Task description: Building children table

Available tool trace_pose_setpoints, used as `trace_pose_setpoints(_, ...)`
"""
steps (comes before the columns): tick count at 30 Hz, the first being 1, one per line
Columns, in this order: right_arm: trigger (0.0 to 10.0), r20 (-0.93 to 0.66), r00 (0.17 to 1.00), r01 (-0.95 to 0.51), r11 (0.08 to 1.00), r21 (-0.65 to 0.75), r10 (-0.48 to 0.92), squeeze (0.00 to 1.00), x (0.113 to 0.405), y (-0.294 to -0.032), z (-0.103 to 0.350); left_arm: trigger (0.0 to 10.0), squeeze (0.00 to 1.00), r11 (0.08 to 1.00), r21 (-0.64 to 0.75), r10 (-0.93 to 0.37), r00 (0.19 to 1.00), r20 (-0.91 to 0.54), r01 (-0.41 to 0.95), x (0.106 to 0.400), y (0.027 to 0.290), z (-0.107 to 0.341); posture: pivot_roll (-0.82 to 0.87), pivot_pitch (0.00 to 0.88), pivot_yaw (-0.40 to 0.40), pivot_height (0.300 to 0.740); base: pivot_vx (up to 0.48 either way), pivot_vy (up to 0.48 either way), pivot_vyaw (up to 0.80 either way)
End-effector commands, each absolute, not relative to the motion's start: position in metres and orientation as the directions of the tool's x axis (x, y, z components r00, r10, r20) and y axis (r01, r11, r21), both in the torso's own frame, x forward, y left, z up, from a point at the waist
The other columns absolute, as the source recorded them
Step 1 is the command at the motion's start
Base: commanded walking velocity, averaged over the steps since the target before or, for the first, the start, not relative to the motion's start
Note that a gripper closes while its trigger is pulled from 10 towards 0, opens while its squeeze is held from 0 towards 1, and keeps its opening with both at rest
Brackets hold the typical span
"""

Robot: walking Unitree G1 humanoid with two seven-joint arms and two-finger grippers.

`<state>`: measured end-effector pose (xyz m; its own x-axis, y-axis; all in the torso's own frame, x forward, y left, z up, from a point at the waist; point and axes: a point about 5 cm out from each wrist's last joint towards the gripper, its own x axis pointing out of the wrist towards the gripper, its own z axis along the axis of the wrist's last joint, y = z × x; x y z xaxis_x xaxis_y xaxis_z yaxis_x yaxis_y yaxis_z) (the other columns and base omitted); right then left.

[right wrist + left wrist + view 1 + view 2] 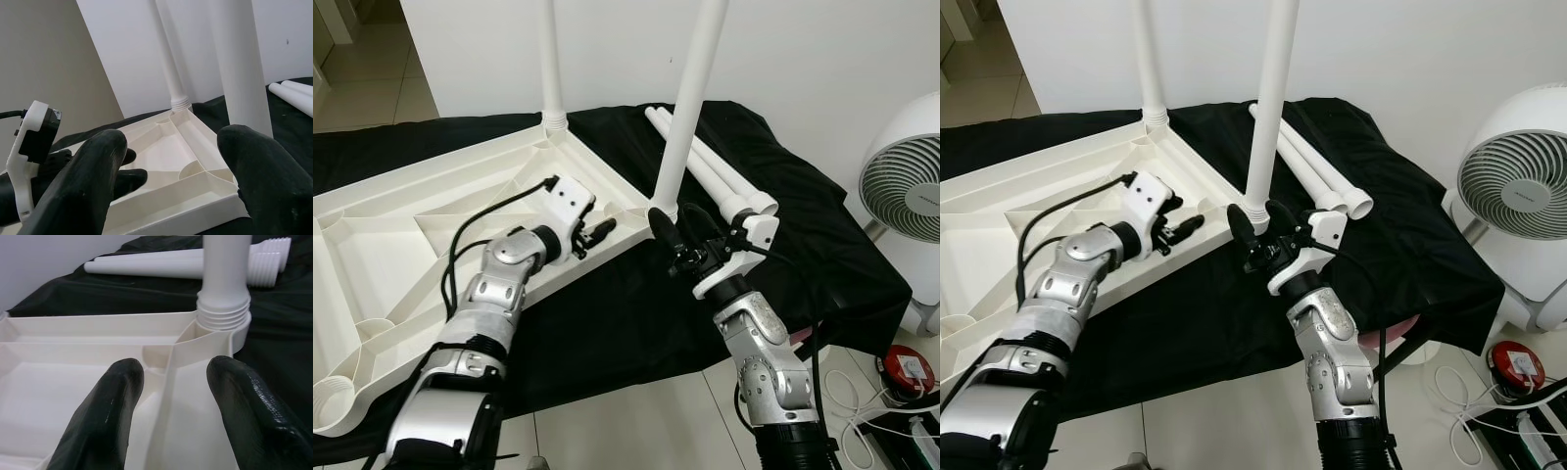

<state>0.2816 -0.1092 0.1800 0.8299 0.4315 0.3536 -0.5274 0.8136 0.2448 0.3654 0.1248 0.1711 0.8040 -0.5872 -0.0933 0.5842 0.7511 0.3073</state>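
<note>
A white plastic table top (401, 235) lies upside down on a black cloth (636, 313). Two white legs stand upright in its corner sockets, one at the far corner (551, 59) and one at the near right corner (690, 98). Two loose legs (715, 166) lie on the cloth behind. My left gripper (600, 232) is open over the table's near rim, its fingers (107, 406) on either side of a rib near the threaded socket (222, 313). My right gripper (674, 230) is open right beside the base of the near leg (239, 63), holding nothing.
A white fan (906, 186) stands on the floor at the right. A red round object (908, 367) and white cables lie on the tiles below it. A white wall rises behind the cloth, and tiled floor shows in front.
</note>
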Motion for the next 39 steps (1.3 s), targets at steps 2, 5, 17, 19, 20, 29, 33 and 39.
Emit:
trace_pose_setpoints(2, 10.0, 0.335, 0.83, -0.534, 0.81, 0.241, 0.447, 0.0, 0.28, -0.108, 0.177, 10.0, 0.0, 0.819, 0.352, -0.456, 0.886, -0.081, 0.453, 0.368, 0.143, 0.171, -0.04, 0.009, -0.024, 0.74, 0.0, 0.0, 0.0)
trace_pose_setpoints(5, 10.0, 0.328, 0.83, -0.535, 0.81, 0.241, 0.451, 0.0, 0.279, -0.108, 0.175, 10.0, 0.0, 0.833, 0.37, -0.393, 0.911, -0.125, 0.41, 0.37, 0.157, 0.166, -0.04, 0.009, -0.024, 0.74, 0.0, 0.0, 0.0)
trace_pose_setpoints(17, 10.0, 0.317, 0.83, -0.538, 0.808, 0.24, 0.459, 0.0, 0.275, -0.108, 0.175, 10.0, 0.0, 0.865, 0.397, -0.218, 0.943, -0.25, 0.305, 0.375, 0.182, 0.15, -0.05, 0.023, -0.025, 0.74, 0.0, 0.0, 0.0)
trace_pose_setpoints(19, 10.0, 0.317, 0.83, -0.538, 0.808, 0.24, 0.459, 0.0, 0.275, -0.108, 0.175, 10.0, 0.0, 0.865, 0.397, -0.218, 0.943, -0.25, 0.305, 0.375, 0.182, 0.15, -0.05, 0.023, -0.025, 0.74, 0.0, 0.0, 0.0)
trace_pose_setpoints(20, 10.0, 0.315, 0.831, -0.537, 0.809, 0.239, 0.459, 0.0, 0.275, -0.108, 0.174, 10.0, 0.0, 0.868, 0.396, -0.206, 0.944, -0.259, 0.299, 0.375, 0.183, 0.149, -0.05, 0.023, -0.025, 0.74, 0.0, 0.0, 0.0)
trace_pose_setpoints(29, 10.0, 0.316, 0.831, -0.538, 0.808, 0.241, 0.459, 0.0, 0.275, -0.108, 0.175, 0.0, 0.0, 0.899, 0.381, -0.118, 0.957, -0.264, 0.216, 0.379, 0.189, 0.147, -0.05, 0.02, -0.025, 0.74, 0.0, 0.0, 0.0)
trace_pose_setpoints(33, 10.0, 0.315, 0.832, -0.536, 0.808, 0.246, 0.456, 0.0, 0.276, -0.107, 0.176, 0.0, 0.0, 0.913, 0.379, -0.058, 0.969, -0.241, 0.149, 0.381, 0.197, 0.151, -0.05, 0.019, -0.026, 0.74, 0.0, 0.0, 0.0)
trace_pose_setpoints(39, 10.0, 0.315, 0.833, -0.535, 0.807, 0.25, 0.454, 0.0, 0.276, -0.106, 0.176, 0.0, 0.0, 0.917, 0.382, -0.026, 0.973, -0.229, 0.114, 0.383, 0.201, 0.154, -0.05, 0.019, -0.027, 0.74, 0.0, 0.0, 0.0)
